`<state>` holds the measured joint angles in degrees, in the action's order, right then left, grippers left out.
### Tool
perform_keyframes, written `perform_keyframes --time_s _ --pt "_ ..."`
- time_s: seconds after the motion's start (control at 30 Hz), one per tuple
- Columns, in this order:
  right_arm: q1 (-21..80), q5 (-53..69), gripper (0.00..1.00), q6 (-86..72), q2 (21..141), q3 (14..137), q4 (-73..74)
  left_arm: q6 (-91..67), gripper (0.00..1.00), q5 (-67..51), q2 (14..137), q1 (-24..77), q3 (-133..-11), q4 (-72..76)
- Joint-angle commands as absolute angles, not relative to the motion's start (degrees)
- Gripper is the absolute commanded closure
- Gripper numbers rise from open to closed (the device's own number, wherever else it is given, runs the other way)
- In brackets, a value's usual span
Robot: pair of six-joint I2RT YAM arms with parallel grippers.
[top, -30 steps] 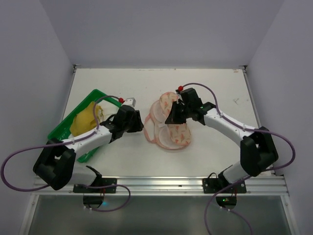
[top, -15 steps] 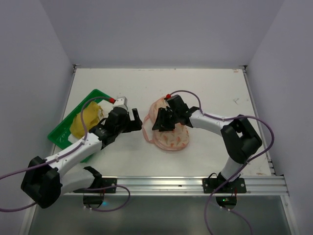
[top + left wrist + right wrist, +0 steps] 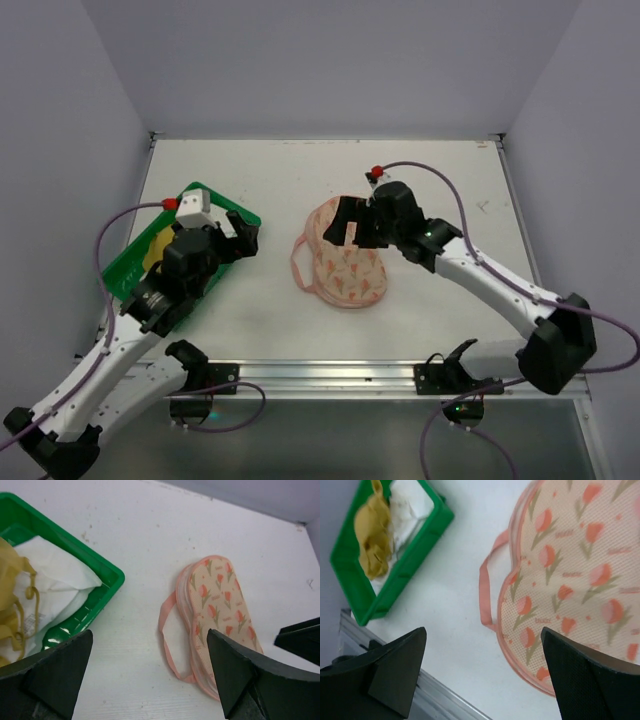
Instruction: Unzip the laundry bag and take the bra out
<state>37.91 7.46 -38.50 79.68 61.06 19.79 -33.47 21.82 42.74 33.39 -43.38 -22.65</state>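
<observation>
The laundry bag (image 3: 347, 268) (image 3: 220, 605) (image 3: 570, 575) lies flat at the table's middle, printed side up, with its pink loop strap (image 3: 297, 262) (image 3: 167, 630) trailing to the left. The mustard-yellow bra (image 3: 157, 250) (image 3: 10, 610) (image 3: 372, 535) rests inside the green tray, partly hidden by my left arm in the top view. My left gripper (image 3: 238, 233) (image 3: 149, 642) hovers open over the tray's right corner, holding nothing. Above the bag's upper lobe my right gripper (image 3: 346, 224) (image 3: 482, 632) is open, with nothing between its fingers.
The green tray (image 3: 228, 200) (image 3: 107, 572) (image 3: 440, 520) stands at the left, with white cloth (image 3: 55, 575) under the bra. A metal rail (image 3: 330, 372) (image 3: 420, 692) runs along the near table edge. Walls close in on three sides.
Both grippers have opened wide. The left arm pulled back left to the tray. The right gripper let go of the bag and rose; the bag now lies flat.
</observation>
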Motion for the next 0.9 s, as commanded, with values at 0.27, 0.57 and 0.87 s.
perform_keyframes --time_s 0.27,0.57,0.87 --pt "38.0 -24.6 0.01 -26.8 40.9 55.3 31.5 -26.0 0.0 34.6 21.7 33.0 -51.7 -42.2" --pt "38.0 -33.6 0.01 -23.1 21.1 53.5 43.5 -22.8 0.0 39.7 13.6 33.0 -64.9 -54.3" --pt "37.9 -35.3 0.01 -23.9 5.6 50.8 46.5 -25.2 0.0 39.7 11.9 33.0 -66.6 -60.5"
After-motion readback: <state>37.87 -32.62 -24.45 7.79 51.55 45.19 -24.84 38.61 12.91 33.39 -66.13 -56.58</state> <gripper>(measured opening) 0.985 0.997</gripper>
